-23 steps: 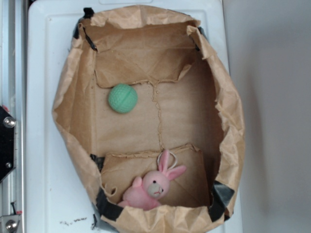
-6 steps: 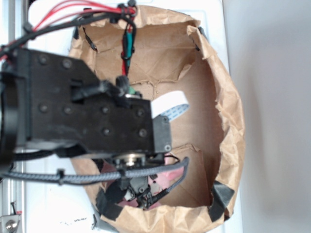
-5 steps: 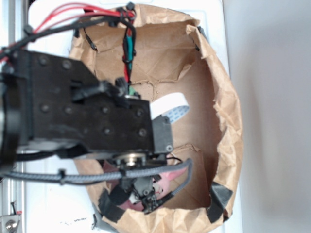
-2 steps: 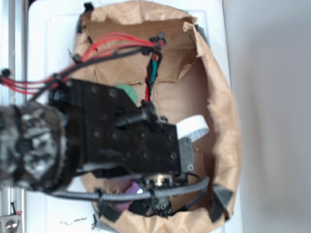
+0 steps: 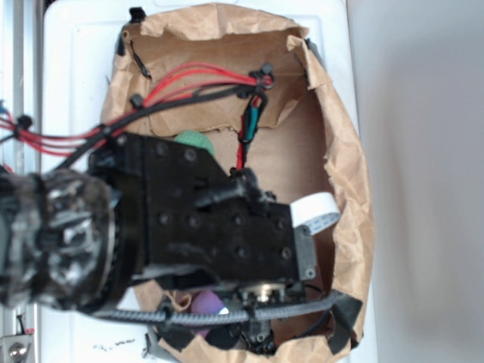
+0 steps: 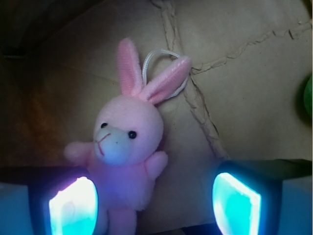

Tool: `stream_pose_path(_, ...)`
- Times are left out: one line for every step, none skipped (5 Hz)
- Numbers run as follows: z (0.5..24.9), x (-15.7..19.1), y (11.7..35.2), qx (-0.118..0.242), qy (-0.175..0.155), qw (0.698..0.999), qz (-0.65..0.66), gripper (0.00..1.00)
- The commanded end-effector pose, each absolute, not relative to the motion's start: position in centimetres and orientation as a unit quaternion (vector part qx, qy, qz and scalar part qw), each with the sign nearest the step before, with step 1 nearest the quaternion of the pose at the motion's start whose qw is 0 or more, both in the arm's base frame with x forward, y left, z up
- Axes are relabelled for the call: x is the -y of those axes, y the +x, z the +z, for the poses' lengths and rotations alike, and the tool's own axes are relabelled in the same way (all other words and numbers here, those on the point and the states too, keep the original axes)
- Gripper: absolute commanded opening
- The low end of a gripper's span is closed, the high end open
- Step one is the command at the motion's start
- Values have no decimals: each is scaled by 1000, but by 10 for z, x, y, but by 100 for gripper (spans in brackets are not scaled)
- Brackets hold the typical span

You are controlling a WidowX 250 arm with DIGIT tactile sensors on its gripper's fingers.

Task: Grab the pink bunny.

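The pink bunny (image 6: 128,132) lies face up on the brown paper floor, ears pointing up and a white loop behind them. My gripper (image 6: 155,205) is open right over it. The glowing pads (image 6: 73,205) stand wide apart. The bunny's body and legs sit between them, close against the left pad, with a wide gap to the right one. From the exterior view the black arm hides nearly all of the bunny (image 5: 206,304); only a purple-lit patch shows at the near end of the bag. The fingers are hidden there.
The crumpled paper bag (image 5: 352,189) walls the work area in on all sides, on a white tray (image 5: 68,76). A green ball (image 5: 193,140) lies farther up the bag, and its edge shows at the right of the wrist view (image 6: 308,95). Red and black cables (image 5: 189,83) cross the bag.
The arm has come in over the bag and slid toward its near end, shifting slightly right. The bunny, once fully visible from outside, is now almost covered. It lies where it was.
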State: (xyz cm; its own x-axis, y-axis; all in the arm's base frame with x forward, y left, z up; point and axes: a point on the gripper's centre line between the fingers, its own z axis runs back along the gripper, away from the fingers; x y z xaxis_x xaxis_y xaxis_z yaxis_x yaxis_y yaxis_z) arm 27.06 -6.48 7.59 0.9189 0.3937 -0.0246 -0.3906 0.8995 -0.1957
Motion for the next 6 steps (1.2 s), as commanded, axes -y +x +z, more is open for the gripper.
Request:
stream_pose_path(93, 68, 279, 37, -113, 974, 193, 100)
stream_pose_path(93, 68, 279, 37, -113, 974, 193, 100)
stream_pose_path(93, 68, 279, 37, -113, 974, 193, 100)
stream_pose_path(75, 79, 281, 74, -89, 974, 197, 100)
stream_pose_path(67, 89, 279, 61, -109, 974, 191, 100)
stream_pose_path(60, 97, 278, 28, -123, 974, 186, 100)
